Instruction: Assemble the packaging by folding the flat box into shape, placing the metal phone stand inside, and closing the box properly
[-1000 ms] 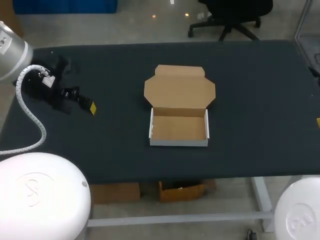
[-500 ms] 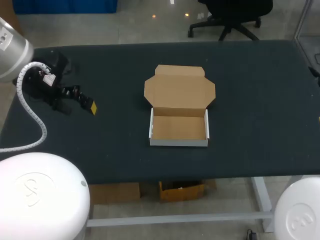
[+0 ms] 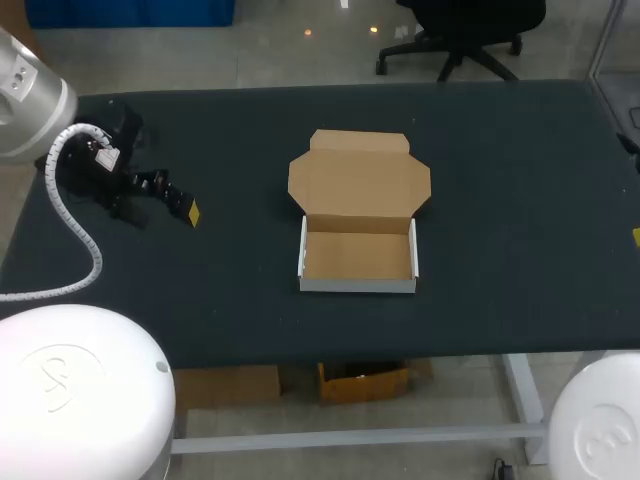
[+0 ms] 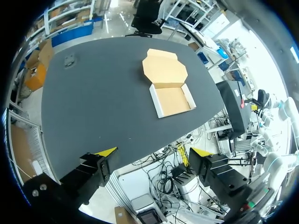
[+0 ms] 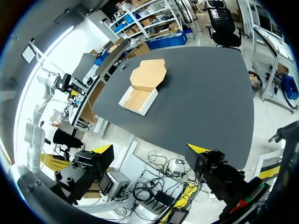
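left gripper (image 4: 153, 152) first, and it's wide open: the two yellow tips stand far apart in the left wrist view with nothing between them. from the head view the left gripper (image 3: 180, 206) hangs over the left part of the table (image 3: 500, 180), its one visible yellow tip pointing across toward the middle. the left arm (image 3: 28, 92) comes in from the far left corner with a white coiled cable looping down from it.

over to the right gripper (image 5: 150, 149), same story: fingers spread wide, holding nothing. it sits off by the table's right side, with the dark tabletop stretching out ahead of it.

now the box (image 3: 358, 284). it's in the middle of the table, well apart from both grippers, already folded into a shallow tray with white outer walls and a brown inside. its bare floor shows. the lid (image 3: 358, 178) is laid back flat on the table on the far side of the tray, joined along the tray's rear wall, side flaps spread and a tuck flap on its far edge. the left wrist view has the box (image 4: 170, 100) well ahead of the fingers, and the right wrist view shows the box (image 5: 139, 99) far out ahead too.

one more: a small dark object (image 4: 70, 59) lies near the table's far left corner, too small to make out.
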You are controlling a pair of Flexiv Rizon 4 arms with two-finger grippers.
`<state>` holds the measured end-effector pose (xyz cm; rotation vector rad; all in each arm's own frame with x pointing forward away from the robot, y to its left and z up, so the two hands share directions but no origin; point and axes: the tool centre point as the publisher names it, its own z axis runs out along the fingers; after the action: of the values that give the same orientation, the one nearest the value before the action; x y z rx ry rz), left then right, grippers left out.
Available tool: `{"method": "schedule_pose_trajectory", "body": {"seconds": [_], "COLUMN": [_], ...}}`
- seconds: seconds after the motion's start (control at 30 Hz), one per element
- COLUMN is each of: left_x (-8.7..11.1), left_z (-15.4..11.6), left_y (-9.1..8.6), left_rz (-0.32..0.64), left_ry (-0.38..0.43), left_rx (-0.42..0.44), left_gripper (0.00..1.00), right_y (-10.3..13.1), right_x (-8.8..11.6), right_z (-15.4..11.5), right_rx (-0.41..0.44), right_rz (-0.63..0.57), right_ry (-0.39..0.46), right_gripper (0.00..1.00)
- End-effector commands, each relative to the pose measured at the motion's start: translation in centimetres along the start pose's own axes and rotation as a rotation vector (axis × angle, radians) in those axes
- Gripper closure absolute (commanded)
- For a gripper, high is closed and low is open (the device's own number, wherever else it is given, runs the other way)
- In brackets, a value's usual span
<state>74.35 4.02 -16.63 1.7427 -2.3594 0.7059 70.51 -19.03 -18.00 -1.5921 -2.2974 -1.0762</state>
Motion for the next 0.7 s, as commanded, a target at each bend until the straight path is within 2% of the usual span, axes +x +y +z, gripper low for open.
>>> {"method": "schedule_pose_trajectory", "body": {"seconds": [0.03, 0.4, 0.7], "left_x": [0.1, -0.2, -0.3], "left_z": [0.2, 0.9, 1.4], "left_y": [0.1, -0.5, -1.0], "left_rz": [-0.002, -0.015, -0.034], "left_ry": [-0.008, -0.017, -0.032], "left_rx": [0.004, 0.024, 0.036], "left_gripper": [0.0, 0.0, 0.0], "right_y": [0.1, 0.4, 0.9], "right_x": [-0.6, -0.7, -0.5], "right_z": [0.0, 0.5, 1.0], "right_rx": [0.001, 0.015, 0.031], "right_rz": [0.002, 0.013, 0.036], "right_ry": [0.019, 0.025, -0.02], "right_gripper": [0.0, 0.0, 0.0]}}
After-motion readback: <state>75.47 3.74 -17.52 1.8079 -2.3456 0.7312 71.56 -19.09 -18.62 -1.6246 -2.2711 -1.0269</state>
